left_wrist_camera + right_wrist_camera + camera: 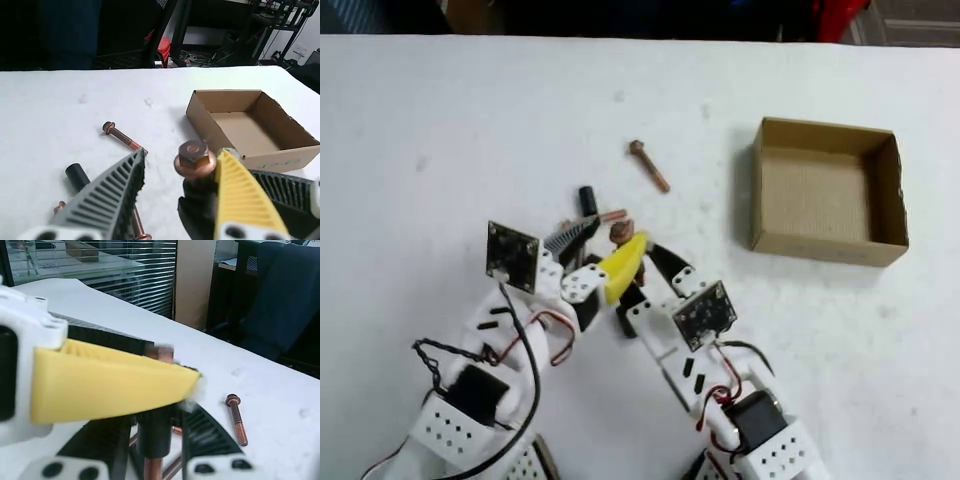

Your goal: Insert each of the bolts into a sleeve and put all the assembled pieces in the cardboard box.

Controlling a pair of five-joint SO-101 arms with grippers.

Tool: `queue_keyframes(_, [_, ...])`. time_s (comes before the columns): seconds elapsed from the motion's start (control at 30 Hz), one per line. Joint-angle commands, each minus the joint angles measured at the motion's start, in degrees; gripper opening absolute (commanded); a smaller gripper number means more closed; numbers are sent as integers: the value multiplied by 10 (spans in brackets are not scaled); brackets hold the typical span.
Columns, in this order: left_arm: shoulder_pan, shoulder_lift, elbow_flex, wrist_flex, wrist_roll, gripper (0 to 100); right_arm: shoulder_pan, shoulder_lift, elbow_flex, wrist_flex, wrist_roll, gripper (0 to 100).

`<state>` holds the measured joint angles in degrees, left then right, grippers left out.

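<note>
Right gripper [154,420] pinches upright sleeve [154,440] and bolt [195,159] inside spread left gripper [181,156]; cardboard box [825,243] lies frame-right.

White table [440,120], live look. The cardboard box [820,243] sits on it, open side up. Off the box's left wall in the high view, clearly apart from it, a copper bolt [649,166] lies flat and slanted, head end away from the box. Farther out from the box, a black sleeve [588,200] lies on its side. Just beside it on the box side is a 2nd bolt [612,215], partly covered. Both are well apart from the box.
</note>
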<state>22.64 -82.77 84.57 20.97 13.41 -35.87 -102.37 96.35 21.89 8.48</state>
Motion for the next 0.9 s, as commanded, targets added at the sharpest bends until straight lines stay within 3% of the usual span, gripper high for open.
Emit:
queue_keyframes(0.0, [-2, -8, -5, -33, -4, 246, 0, -7, 3, 0, 8, 17])
queue_keyframes(0.13, [27, -8, -5, -34, -4, 246, 0, -7, 3, 0, 8, 17])
queue_keyframes(0.43, [23, -8, -54, -19, -4, 241, 7, -7, 4, 6, 8, 17])
queue_keyframes(0.57, [-15, -8, -105, 54, -4, 241, 29, -7, 4, 14, 8, 17])
queue_keyframes(0.87, [-130, -8, -239, 298, -7, 241, 44, -7, 3, 55, 9, 17])
